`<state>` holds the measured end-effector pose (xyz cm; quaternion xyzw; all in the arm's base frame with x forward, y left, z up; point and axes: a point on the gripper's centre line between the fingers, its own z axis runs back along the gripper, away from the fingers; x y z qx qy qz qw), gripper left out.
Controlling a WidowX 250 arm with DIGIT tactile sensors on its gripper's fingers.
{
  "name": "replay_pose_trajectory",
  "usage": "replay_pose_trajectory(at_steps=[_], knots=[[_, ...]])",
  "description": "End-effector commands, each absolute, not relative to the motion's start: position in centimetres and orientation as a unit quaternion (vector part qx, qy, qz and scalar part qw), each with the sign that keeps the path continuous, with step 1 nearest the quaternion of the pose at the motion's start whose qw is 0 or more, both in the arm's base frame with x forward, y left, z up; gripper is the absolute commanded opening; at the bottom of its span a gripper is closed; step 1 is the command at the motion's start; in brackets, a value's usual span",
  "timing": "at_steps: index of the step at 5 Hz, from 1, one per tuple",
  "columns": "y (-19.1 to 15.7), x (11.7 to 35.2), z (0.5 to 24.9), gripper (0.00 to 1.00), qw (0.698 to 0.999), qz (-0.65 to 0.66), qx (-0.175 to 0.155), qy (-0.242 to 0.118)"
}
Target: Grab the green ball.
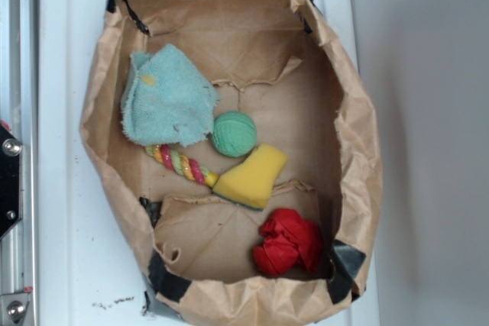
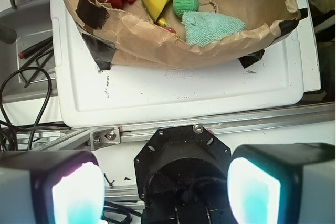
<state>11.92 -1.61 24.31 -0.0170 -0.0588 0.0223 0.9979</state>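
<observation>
A brown paper bag (image 1: 359, 150), its walls rolled down into a shallow open tray, sits on a white plastic lid (image 1: 61, 188) that serves as the bench. The bag's crumpled rim stands up on all sides, and black tape (image 1: 164, 280) patches its corners. In the exterior view a bare strip of white runs along the left of the bag, ending at a metal rail (image 1: 15, 150). In the wrist view a broad clear stretch of the white surface lies between the bag and the aluminium rail (image 2: 220, 124) nearer the camera.

Five things lie inside the bag. The green ball (image 1: 234, 133) rests near the middle of the floor, touching or just beside the pale teal cloth (image 1: 166, 97) on its left and just above the yellow sponge wedge (image 1: 254, 175). A striped rope toy (image 1: 182, 164) runs diagonally from under the cloth to the sponge. A red paper wad (image 1: 287, 242) sits apart in the lower right corner. Open cardboard floor lies to the ball's upper right.

The ball is round, with no long axis; its ribs run as curved bands across its surface.

The tool (image 2: 165, 192) is well outside the bag, off the bench, its two pads (image 2: 254, 190) spread wide with nothing between them.
</observation>
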Motion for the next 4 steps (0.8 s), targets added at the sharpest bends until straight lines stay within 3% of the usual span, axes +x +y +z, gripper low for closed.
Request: replay_pose_trajectory(at_steps=[1, 2, 4], knots=[[-1.6, 11.9, 24.3, 1.0, 0.998, 0.022, -0.017, -0.059], [-1.4, 13.5, 23.7, 1.0, 0.997, -0.001, -0.026, -0.067], [-1.4, 13.5, 23.7, 1.0, 0.997, -0.001, -0.026, -0.067]])
